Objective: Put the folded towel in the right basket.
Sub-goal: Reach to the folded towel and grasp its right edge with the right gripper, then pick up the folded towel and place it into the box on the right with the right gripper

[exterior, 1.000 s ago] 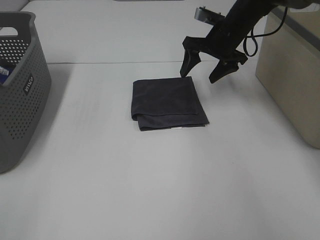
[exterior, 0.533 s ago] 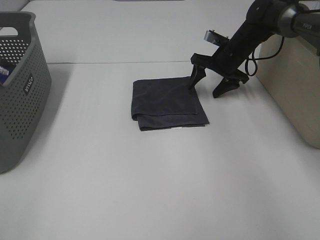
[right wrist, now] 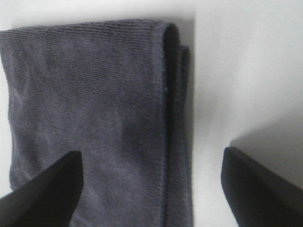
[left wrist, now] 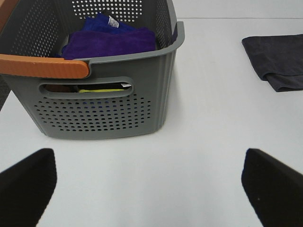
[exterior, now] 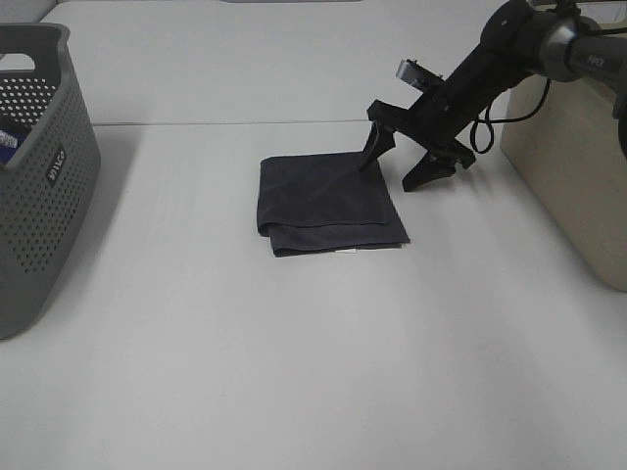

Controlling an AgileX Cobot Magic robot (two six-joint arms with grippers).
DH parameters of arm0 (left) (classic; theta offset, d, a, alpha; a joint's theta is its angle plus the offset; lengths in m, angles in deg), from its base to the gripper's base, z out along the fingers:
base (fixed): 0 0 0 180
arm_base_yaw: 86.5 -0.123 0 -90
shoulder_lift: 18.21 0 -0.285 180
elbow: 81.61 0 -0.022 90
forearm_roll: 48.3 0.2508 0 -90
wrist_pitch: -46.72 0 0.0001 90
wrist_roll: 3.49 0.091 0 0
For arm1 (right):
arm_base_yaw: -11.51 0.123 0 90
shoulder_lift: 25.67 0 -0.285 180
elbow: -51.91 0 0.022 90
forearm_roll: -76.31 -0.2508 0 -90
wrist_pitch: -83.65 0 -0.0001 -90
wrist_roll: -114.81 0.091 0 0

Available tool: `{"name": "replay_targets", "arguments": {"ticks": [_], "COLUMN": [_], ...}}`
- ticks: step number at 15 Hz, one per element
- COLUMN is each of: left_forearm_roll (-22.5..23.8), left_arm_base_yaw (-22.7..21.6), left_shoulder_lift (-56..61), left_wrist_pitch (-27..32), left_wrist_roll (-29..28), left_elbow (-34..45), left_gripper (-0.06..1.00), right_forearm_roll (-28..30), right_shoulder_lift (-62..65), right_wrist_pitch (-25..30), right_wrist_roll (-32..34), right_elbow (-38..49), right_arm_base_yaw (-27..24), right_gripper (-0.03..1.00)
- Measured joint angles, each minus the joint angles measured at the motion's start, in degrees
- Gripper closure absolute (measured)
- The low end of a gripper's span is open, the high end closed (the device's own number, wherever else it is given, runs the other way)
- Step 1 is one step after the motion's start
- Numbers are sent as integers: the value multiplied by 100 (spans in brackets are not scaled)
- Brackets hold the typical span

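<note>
Dark grey terry, folded flat: the folded towel (exterior: 328, 201) lies on the white tabletop (exterior: 294, 372), well apart from the beige basket (exterior: 578, 176) where I have to put it. The right tool (exterior: 387, 174) is low between that basket and the towel, at the towel edge nearest the basket. What worries me is the bite. The wrist view shows the stacked layers of that edge sitting between the two fingers. If I close from this height I may catch only the top layers, and the towel would fall open on the lift and trail over the beige basket's rim. If I go too low, the finger on the basket side would scrape the bare tabletop and push the towel away from the basket instead of gripping it. The hold would also be close to a corner, so the towel could hang long and swing. The right tool is spread wide and holds nothing. One finger is over the towel's top face and the other over bare tabletop just beside the edge, towards the beige basket. I cannot tell whether either tip is touching. The left tool (left wrist: 149, 189), far from the beige basket and in front of the grey basket (exterior: 44, 176), is also spread wide and holds nothing.
</note>
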Motion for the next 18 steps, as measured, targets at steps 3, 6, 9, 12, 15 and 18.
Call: {"name": "replay_targets", "arguments": {"ticks": [3,6,9,12,15,18], "left_forearm_roll": [0,0,0,0,0,0], "left_arm_base_yaw": [0,0,0,0,0,0], "left_shoulder_lift": [0,0,0,0,0,0], "left_wrist_pitch": [0,0,0,0,-6,-6], "left_wrist_roll": [0,0,0,0,0,0], "left_elbow": [0,0,0,0,0,0], "left_gripper": [-5,-5,-5,-5,-5,-5], "right_forearm_roll": [-275,-252,269,728,785,1203], "right_shoulder_lift": [-166,-212,-390,-573,17,1369], "right_wrist_pitch": [46,11,281,498,481,493], "right_wrist_roll": [6,241,550,619,888,854], "right_elbow": [-63,-69,-636,-1610,-2527,-2659], "right_arm_base_yaw": [510,796,796,808,705,458], "right_gripper": [21,40,91,91,91,91]}}
